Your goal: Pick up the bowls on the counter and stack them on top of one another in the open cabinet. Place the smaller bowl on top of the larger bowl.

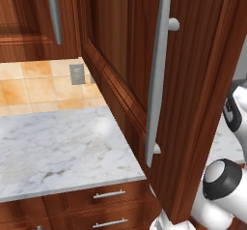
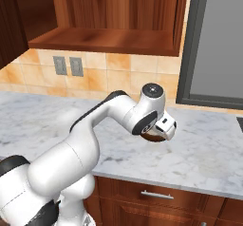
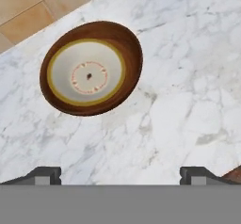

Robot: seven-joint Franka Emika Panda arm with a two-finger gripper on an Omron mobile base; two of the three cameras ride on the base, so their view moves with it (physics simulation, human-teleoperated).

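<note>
The gripper (image 3: 120,175) hangs spread wide over the counter (image 3: 188,100), grasping nothing and touching nothing. Up and to the left in the hand view, a brown bowl (image 3: 91,68) rests on the marble. Descending from here, the fingers could straddle bare stone and miss its rim.
</note>
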